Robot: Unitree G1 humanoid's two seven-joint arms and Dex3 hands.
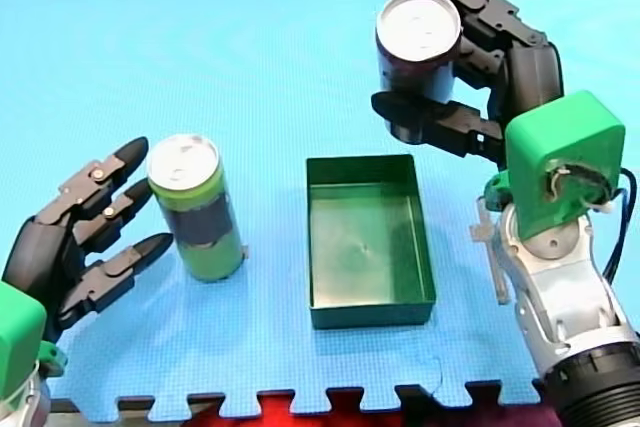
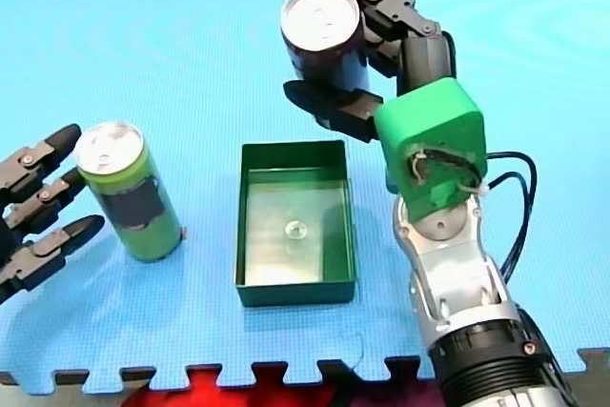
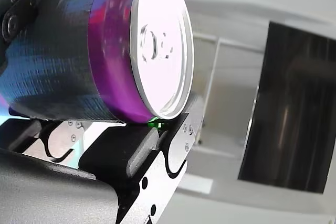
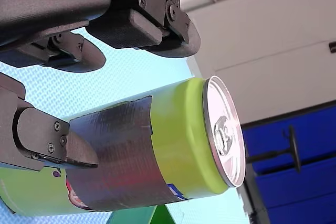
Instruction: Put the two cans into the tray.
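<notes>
Clamped in the right hand [image 1: 495,67], a purple aluminium drink can with a dark band [image 1: 417,42], held upright just beyond the far end of the rectangular green plastic tray [image 1: 370,315]. Left of the tray, upright on the blue foam mat [image 1: 200,67], a green aluminium can with a dark band [image 1: 200,212]; just beside it the left hand [image 1: 85,232], holding nothing

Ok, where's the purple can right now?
The purple can is gripped in the right hand, on the head views' right side, just past the far right corner of the green tray.
</notes>
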